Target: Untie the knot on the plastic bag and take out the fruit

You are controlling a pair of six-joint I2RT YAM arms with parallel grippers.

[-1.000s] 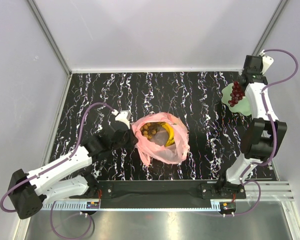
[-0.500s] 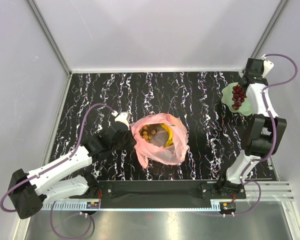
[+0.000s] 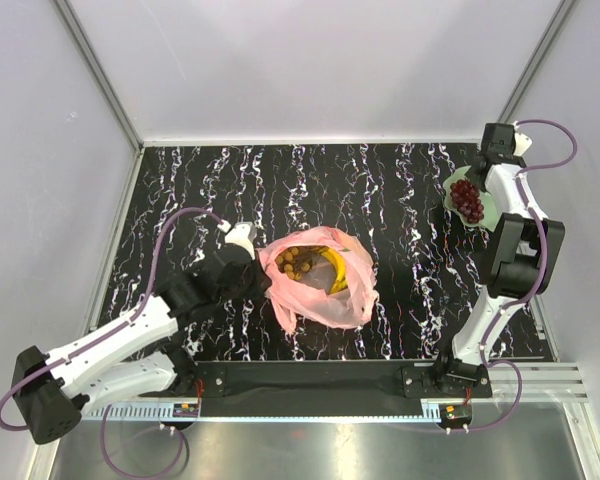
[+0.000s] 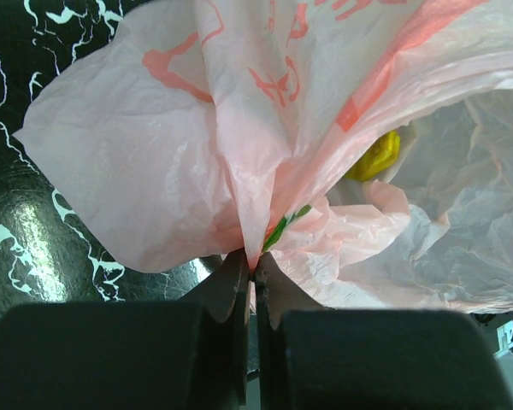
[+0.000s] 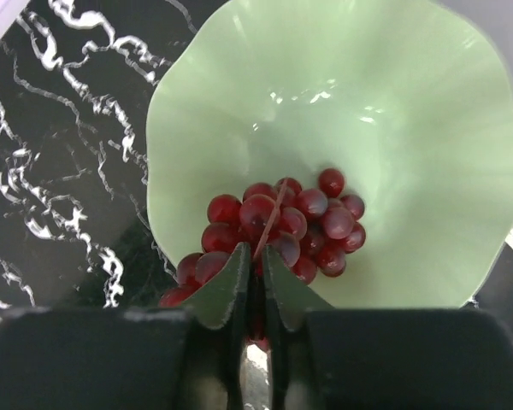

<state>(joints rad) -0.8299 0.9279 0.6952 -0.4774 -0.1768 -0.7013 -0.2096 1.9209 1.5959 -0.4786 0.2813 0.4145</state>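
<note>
The crinkled pink plastic bag (image 3: 320,290) lies mid-table with its mouth gaping. Inside it show yellow bananas (image 3: 336,268) and small brown round fruits (image 3: 300,262). My left gripper (image 3: 263,280) is shut on a gathered fold at the bag's left rim (image 4: 239,128), and a banana (image 4: 372,156) shows through the opening. The dark red grape bunch (image 5: 282,222) lies on the near lip of the green plate (image 5: 368,102). My right gripper (image 5: 255,256) stands over it, jaws a slit apart with the thin stem between the tips. Whether they still pinch the stem is unclear.
The wavy green plate (image 3: 488,212) sits at the far right corner of the black marbled table (image 3: 380,190), close to the right wall. White walls enclose the table on three sides. Purple cables loop off both arms.
My right arm has moved slightly left and lowered the grape bunch onto the plate, and its jaws have parted a little. The left gripper and the bag have barely moved.
</note>
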